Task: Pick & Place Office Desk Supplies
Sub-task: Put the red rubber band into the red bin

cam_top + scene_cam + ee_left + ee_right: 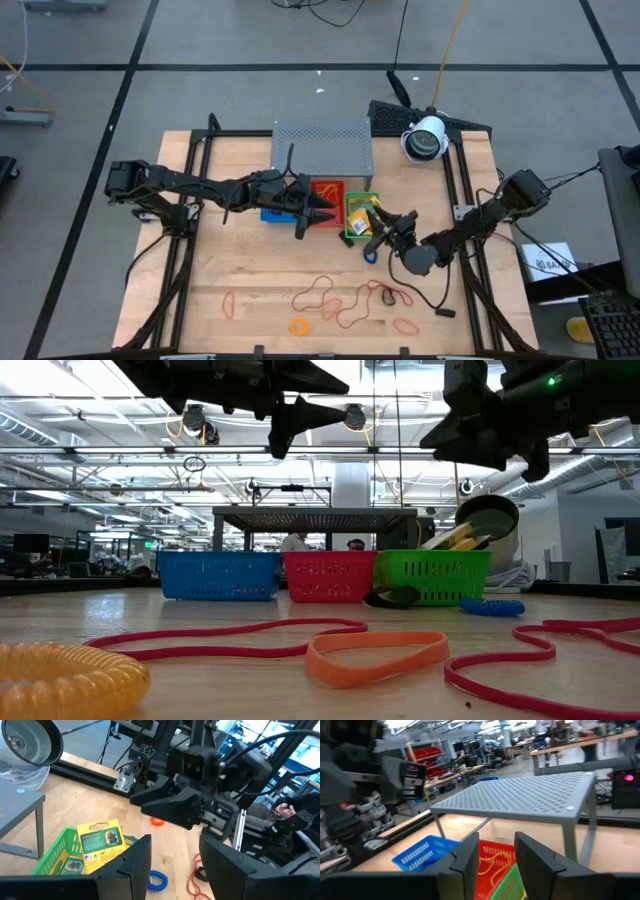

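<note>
Both grippers hang open and empty above the row of trays. My left gripper (pixel 305 212) (pixel 175 865) (pixel 300 405) is over the red tray (pixel 326 194). My right gripper (pixel 378 226) (pixel 497 862) (pixel 485 430) hovers at the green tray's near side. Yellow-and-green packets (pixel 358 212) (pixel 100 845) lean inside the green tray (pixel 349 238) (pixel 430 575). A blue coiled ring (pixel 370 256) (pixel 157 880) (pixel 490 605) lies on the table near that tray. Red rubber bands (pixel 322 294) (pixel 230 632), an orange band (pixel 375 653) and a yellow-orange ring (pixel 300 325) (pixel 60 680) lie toward the near edge.
The blue tray (pixel 272 214) (pixel 420 852) stands left of the red one, with yellow bands in the red tray (pixel 495 855). The grey perforated shelf (pixel 322 146) (pixel 520 797) stands just behind the trays. A white lamp (pixel 425 138) sits at the far right. A small black piece (pixel 445 312) lies near right.
</note>
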{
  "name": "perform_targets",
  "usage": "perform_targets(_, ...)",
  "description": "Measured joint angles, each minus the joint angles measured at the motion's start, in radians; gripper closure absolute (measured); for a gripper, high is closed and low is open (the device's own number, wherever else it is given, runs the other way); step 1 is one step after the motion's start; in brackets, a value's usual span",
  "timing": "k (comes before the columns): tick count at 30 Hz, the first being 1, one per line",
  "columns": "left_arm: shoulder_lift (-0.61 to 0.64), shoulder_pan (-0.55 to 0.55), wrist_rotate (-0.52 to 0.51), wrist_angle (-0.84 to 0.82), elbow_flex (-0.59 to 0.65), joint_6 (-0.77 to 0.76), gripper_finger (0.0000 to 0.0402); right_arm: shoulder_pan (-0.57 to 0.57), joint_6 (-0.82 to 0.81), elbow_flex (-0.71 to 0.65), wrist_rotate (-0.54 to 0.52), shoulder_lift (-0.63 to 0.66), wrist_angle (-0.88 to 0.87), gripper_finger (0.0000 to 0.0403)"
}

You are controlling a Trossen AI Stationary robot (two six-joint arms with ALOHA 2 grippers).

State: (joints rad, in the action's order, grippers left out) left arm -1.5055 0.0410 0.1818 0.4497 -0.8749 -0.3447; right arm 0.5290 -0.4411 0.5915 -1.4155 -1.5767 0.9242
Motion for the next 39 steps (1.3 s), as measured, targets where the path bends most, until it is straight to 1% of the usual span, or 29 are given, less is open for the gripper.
perform_targets(2,0.000,0.000,0.000,-0.010,0.000,0.000,0.0227,-0.004,0.093,0.000,0.019,0.014,0.055,0.0289)
perform_targets(5,0.000,0.000,0.000,-0.011,0.000,0.000,0.0227,-0.016,0.347,0.000,0.130,0.056,0.218,0.0293)
perform_targets(7,0.000,-0.003,0.001,-0.012,0.000,-0.005,0.0227,-0.019,0.533,0.000,0.274,0.100,0.326,0.0294)
perform_targets(9,0.000,-0.011,0.024,-0.012,0.000,-0.008,0.0227,-0.018,0.666,0.000,0.445,0.160,0.370,0.0293)
perform_targets(11,0.000,-0.030,0.083,-0.012,0.000,0.009,0.0227,-0.006,0.719,0.000,0.587,0.231,0.347,0.0294)
perform_targets(13,0.000,-0.066,0.150,-0.014,0.000,0.018,0.0227,0.012,0.725,0.000,0.694,0.307,0.248,0.0296)
perform_targets(14,0.000,-0.091,0.165,-0.014,0.000,0.023,0.0227,0.022,0.712,0.000,0.727,0.345,0.178,0.0297)
perform_targets(16,0.000,-0.153,0.156,-0.014,0.000,0.041,0.0227,0.038,0.654,0.000,0.774,0.413,0.009,0.0298)
perform_targets(19,0.000,-0.270,0.072,-0.015,0.000,0.084,0.0227,0.056,0.511,0.000,0.830,0.499,-0.244,0.0297)
perform_targets(21,0.000,-0.347,-0.020,-0.016,0.000,0.083,0.0227,0.058,0.439,0.000,0.880,0.530,-0.354,0.0296)
perform_targets(23,0.000,-0.414,-0.134,-0.039,0.000,0.042,0.0227,0.050,0.416,-0.001,0.923,0.552,-0.390,0.0297)
perform_targets(25,0.000,-0.469,-0.262,-0.085,0.000,-0.022,0.0227,0.039,0.434,-0.001,0.957,0.568,-0.370,0.0297)
perform_targets(27,0.000,-0.515,-0.369,-0.160,0.000,-0.097,0.0227,0.030,0.468,0.000,0.989,0.577,-0.360,0.0298)
perform_targets(29,0.000,-0.549,-0.444,-0.266,0.000,-0.187,0.0227,0.021,0.492,-0.001,1.004,0.583,-0.355,0.0298)
perform_targets(32,0.000,-0.587,-0.504,-0.422,0.000,-0.343,0.0227,0.008,0.504,0.000,1.000,0.596,-0.349,0.0298)
perform_targets(34,0.000,-0.605,-0.523,-0.477,0.000,-0.404,0.0227,0.000,0.505,0.000,1.000,0.600,-0.353,0.0298)
perform_targets(39,-0.055,-0.635,-0.524,-0.455,0.000,-0.450,0.0227,-0.024,0.510,-0.001,1.000,0.603,-0.352,0.0298)
